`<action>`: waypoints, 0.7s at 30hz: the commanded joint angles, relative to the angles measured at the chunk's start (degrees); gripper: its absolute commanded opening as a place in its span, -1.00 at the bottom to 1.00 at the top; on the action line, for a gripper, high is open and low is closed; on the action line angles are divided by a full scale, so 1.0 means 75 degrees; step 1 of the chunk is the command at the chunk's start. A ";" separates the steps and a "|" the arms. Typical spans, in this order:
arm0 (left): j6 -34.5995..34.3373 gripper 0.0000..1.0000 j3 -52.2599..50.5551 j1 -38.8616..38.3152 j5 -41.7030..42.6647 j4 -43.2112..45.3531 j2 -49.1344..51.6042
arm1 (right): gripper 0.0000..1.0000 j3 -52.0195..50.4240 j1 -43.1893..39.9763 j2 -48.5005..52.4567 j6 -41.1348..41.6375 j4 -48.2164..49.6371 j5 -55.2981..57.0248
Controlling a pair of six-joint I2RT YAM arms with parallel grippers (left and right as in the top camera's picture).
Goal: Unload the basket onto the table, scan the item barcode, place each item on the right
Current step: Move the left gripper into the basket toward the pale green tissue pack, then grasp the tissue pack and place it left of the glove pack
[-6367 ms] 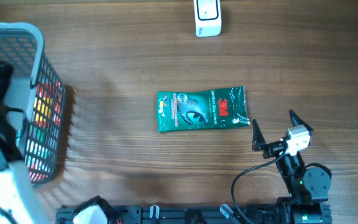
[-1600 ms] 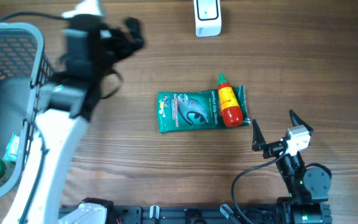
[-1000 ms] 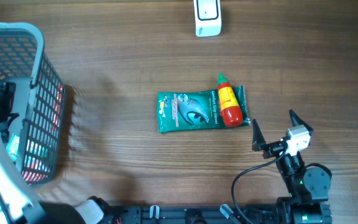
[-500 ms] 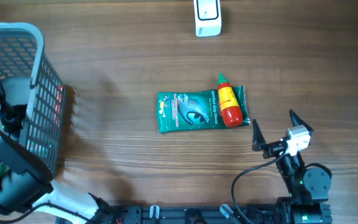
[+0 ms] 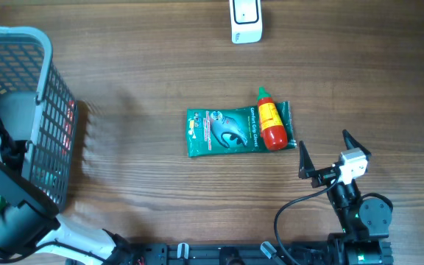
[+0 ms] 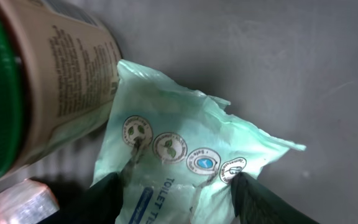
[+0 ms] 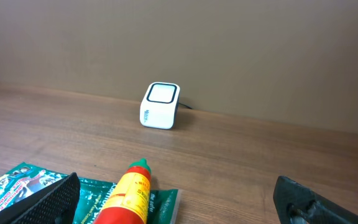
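Soft mint-green tissue pack [image 6: 179,155] lies flat on the floor of the basket [image 5: 46,81], tucked against a green-lidded jar [image 6: 55,81]. The left gripper [image 6: 179,200] is down inside the basket, fingers partway apart and straddling the pack; pinching or just touching, I can't tell. It looks light, squashy and crinkly-slick, so I'd take it across the padded body, not the loose sealed edge. Well outside the basket, the right gripper [image 5: 324,149] gapes wide and empty, and the scanner [image 5: 246,20] waits.

Overhead: the table [image 5: 138,66] is viewed straight down. Left wrist: a pale green packet [image 6: 185,155] is seen very close. Right wrist: the table is viewed low and level, toward the scanner [image 7: 160,106], which is shared with overhead.
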 commanded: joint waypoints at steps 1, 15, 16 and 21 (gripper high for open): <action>-0.0038 0.16 -0.0557 0.0020 -0.0009 0.0306 0.0076 | 1.00 -0.0009 0.0032 -0.0061 -0.0105 0.0020 -0.0122; -0.0035 -0.92 0.0819 0.0020 0.1070 0.0052 -0.0560 | 0.99 -0.0009 0.0032 -0.0061 -0.0102 0.0020 -0.0125; -0.0035 -0.92 0.1204 0.0020 0.1160 -0.0090 -0.0676 | 0.99 -0.0009 0.0032 -0.0061 -0.0102 0.0020 -0.0125; 0.0020 -0.92 0.2594 0.0020 0.1201 -0.0723 -0.1207 | 1.00 -0.0009 0.0032 -0.0061 -0.0102 0.0020 -0.0125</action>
